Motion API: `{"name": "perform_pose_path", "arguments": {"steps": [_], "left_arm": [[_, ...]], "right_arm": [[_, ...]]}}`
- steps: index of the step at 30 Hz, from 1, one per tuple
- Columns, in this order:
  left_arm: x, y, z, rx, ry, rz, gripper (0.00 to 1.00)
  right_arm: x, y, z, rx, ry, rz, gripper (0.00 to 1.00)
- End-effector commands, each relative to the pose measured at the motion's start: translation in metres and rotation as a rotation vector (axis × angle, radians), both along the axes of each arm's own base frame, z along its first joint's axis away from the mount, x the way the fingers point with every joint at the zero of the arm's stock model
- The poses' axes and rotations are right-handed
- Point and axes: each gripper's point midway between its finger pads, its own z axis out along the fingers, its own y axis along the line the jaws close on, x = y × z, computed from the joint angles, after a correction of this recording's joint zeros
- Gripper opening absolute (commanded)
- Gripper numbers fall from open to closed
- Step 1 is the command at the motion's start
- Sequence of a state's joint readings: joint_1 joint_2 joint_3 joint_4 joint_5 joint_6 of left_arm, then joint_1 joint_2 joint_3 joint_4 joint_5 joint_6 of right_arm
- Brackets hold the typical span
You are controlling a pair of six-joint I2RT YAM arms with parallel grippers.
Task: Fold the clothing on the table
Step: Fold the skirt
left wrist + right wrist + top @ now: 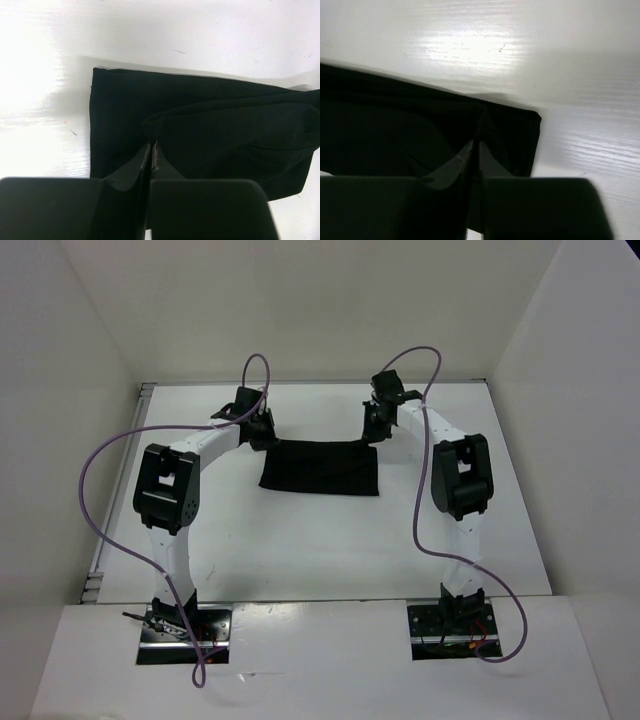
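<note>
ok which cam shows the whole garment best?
Top external: the whole garment shows, a dark rectangle flat on the table. Left wrist shows most of the garment, right wrist just one corner, both cropped close.

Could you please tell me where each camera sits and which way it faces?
Top external: fixed above and behind the arms, looking down over the table; both arms, left hand and right hand show.
Left wrist: on the left wrist, looking along its fingers onto the clothing.
Right wrist: on the right wrist, looking along its fingers onto the clothing's other end.
Shared: both wrist views show a shut hand pinching the clothing on the table.
</note>
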State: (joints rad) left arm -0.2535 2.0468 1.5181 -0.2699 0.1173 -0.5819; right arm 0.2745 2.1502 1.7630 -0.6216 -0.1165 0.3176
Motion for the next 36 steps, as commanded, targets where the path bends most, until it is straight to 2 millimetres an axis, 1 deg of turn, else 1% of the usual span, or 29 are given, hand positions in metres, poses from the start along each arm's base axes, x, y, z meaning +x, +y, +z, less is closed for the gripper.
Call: {"name": "perform_pose_path", "arguments": {"steps": [1,2,4,6,7,8,9,10,11,14,16,17,19,20,21,22,23,24,25,26,27,28,29,30,31,32,34,35,36], "left_arm": [[-0.005,0.002,-0.005,-0.004,0.019,-0.005,0.0],[-0.005,0.002,-0.005,-0.004,0.019,-0.005,0.0],[-0.004,0.004,-0.006,0.008,0.014,-0.006,0.0],[-0.005,0.008,-0.007,0.01,0.023,0.003,0.0],[-0.004,0.008,0.004,0.005,0.001,0.003,0.0],[-0.007,0.009,0.005,0.005,0.002,0.003,0.0],[-0.004,0.006,0.022,-0.013,-0.037,-0.004,0.0],[-0.007,0.01,0.026,-0.021,-0.039,-0.002,0.0],[-0.007,0.01,0.034,-0.019,-0.058,-0.01,0.0],[-0.009,0.014,0.071,-0.062,-0.122,-0.019,0.0],[-0.02,0.01,0.075,-0.098,-0.11,-0.026,0.0],[-0.025,0.01,0.087,-0.109,-0.132,-0.034,0.0],[-0.037,0.007,0.088,-0.143,-0.125,-0.041,0.0],[-0.044,0.007,0.098,-0.153,-0.143,-0.049,0.0],[-0.049,0.006,0.099,-0.168,-0.143,-0.048,0.0],[-0.056,0.005,0.1,-0.182,-0.134,-0.051,0.0],[-0.069,0.002,0.097,-0.182,-0.125,-0.061,0.0],[-0.074,0.004,0.096,-0.181,-0.122,-0.061,0.0],[-0.082,-0.001,0.095,-0.188,-0.114,-0.067,0.0],[-0.09,-0.001,0.102,-0.197,-0.127,-0.075,0.0],[-0.101,-0.005,0.094,-0.203,-0.105,-0.078,0.0],[-0.108,-0.005,0.093,-0.21,-0.1,-0.085,0.0],[-0.117,-0.006,0.101,-0.241,-0.103,-0.083,0.0],[-0.123,-0.008,0.101,-0.243,-0.108,-0.093,0.0],[-0.134,-0.006,0.1,-0.252,-0.102,-0.083,0.0],[-0.139,-0.005,0.1,-0.258,-0.101,-0.078,0.0],[-0.154,-0.004,0.103,-0.259,-0.1,-0.087,0.0],[-0.16,-0.003,0.098,-0.263,-0.087,-0.078,0.0],[-0.167,-0.001,0.104,-0.266,-0.098,-0.08,0.0]], "right_arm": [[0.02,0.014,0.007,0.026,-0.057,0.028,0.06],[0.021,0.011,0.001,0.008,-0.05,0.018,0.02],[0.024,0.004,0.003,-0.018,-0.055,-0.025,0.0],[0.029,-0.004,0.018,-0.048,-0.095,-0.066,0.0],[0.028,-0.007,0.021,-0.057,-0.102,-0.074,0.0],[0.027,-0.011,0.034,-0.065,-0.128,-0.097,0.0],[0.026,-0.014,0.042,-0.071,-0.138,-0.104,0.0],[0.022,-0.017,0.046,-0.076,-0.134,-0.119,0.0],[0.02,-0.019,0.058,-0.076,-0.156,-0.126,0.0],[0.009,-0.027,0.072,-0.094,-0.156,-0.155,0.0],[0.001,-0.029,0.074,-0.087,-0.134,-0.174,0.0],[-0.006,-0.031,0.075,-0.094,-0.116,-0.172,0.0],[-0.021,-0.029,0.078,-0.083,-0.1,-0.185,0.0],[-0.028,-0.027,0.079,-0.083,-0.099,-0.176,0.0],[-0.039,-0.03,0.084,-0.078,-0.099,-0.184,0.0],[-0.045,-0.025,0.086,-0.07,-0.1,-0.179,0.0],[-0.058,-0.027,0.08,-0.091,-0.076,-0.175,0.0],[-0.068,-0.022,0.096,-0.069,-0.105,-0.171,0.0],[-0.077,-0.022,0.099,-0.07,-0.105,-0.176,0.0],[-0.088,-0.019,0.095,-0.075,-0.094,-0.16,0.0],[-0.097,-0.022,0.098,-0.072,-0.082,-0.171,0.0],[-0.107,-0.018,0.114,-0.037,-0.111,-0.169,0.0],[-0.121,-0.017,0.107,-0.04,-0.083,-0.152,0.0],[-0.132,-0.014,0.107,-0.03,-0.067,-0.145,0.0],[-0.14,-0.014,0.117,-0.003,-0.084,-0.135,0.0],[-0.155,-0.013,0.106,0.002,-0.041,-0.138,0.0],[-0.174,-0.009,0.108,0.037,-0.019,-0.113,0.0],[-0.185,-0.008,0.098,0.047,0.015,-0.122,0.0],[-0.196,-0.005,0.094,0.057,0.047,-0.112,0.0]]}}
